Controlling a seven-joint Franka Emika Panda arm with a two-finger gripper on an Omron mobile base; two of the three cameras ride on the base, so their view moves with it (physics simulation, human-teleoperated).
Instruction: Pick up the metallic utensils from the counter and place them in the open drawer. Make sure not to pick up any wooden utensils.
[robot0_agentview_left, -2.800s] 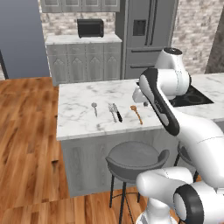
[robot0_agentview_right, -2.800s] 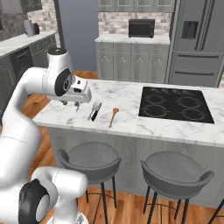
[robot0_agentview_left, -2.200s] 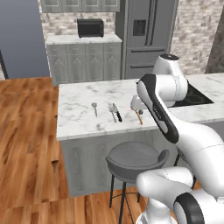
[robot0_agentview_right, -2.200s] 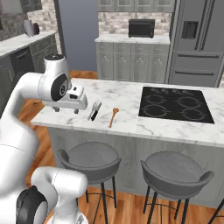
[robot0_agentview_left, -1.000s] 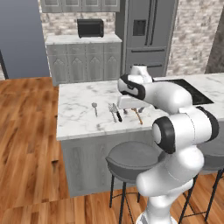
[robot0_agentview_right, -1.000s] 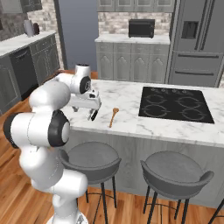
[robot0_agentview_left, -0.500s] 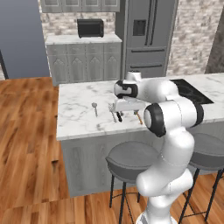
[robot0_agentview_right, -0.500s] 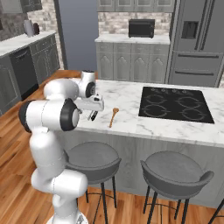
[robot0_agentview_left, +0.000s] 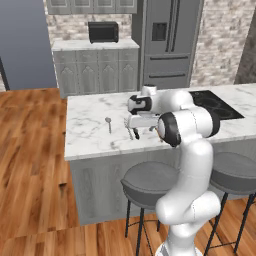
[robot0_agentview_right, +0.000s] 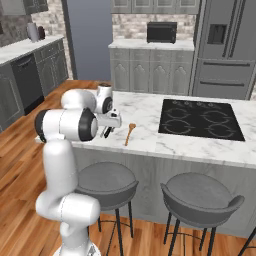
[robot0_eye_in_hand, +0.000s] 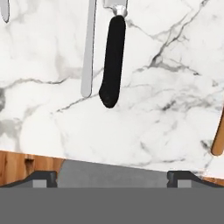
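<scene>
A knife with a black handle (robot0_eye_in_hand: 111, 61) lies on the white marble counter (robot0_eye_in_hand: 166, 109), and a silver fork handle (robot0_eye_in_hand: 89, 48) runs beside it on its left. The tip of the metal spoon (robot0_eye_in_hand: 4, 11) shows at the top left; in the left base view the spoon (robot0_agentview_left: 108, 123) lies left of the hand. The orange-brown wooden spoon (robot0_agentview_right: 130, 132) lies right of the knife (robot0_agentview_right: 106, 131). My gripper (robot0_eye_in_hand: 111, 177) hangs open just above the counter's front edge, short of the knife handle's end, with nothing between its fingers. The drawer is out of view.
A black cooktop (robot0_agentview_right: 200, 120) is set into the counter on the right. Two grey round stools (robot0_agentview_right: 105, 182) (robot0_agentview_right: 202, 197) stand in front of the counter. Wood floor lies below the counter's front edge.
My arm has swung down from a raised pose and leftward, so the hand now sits low over the counter by the knife and fork. The utensils have not moved.
</scene>
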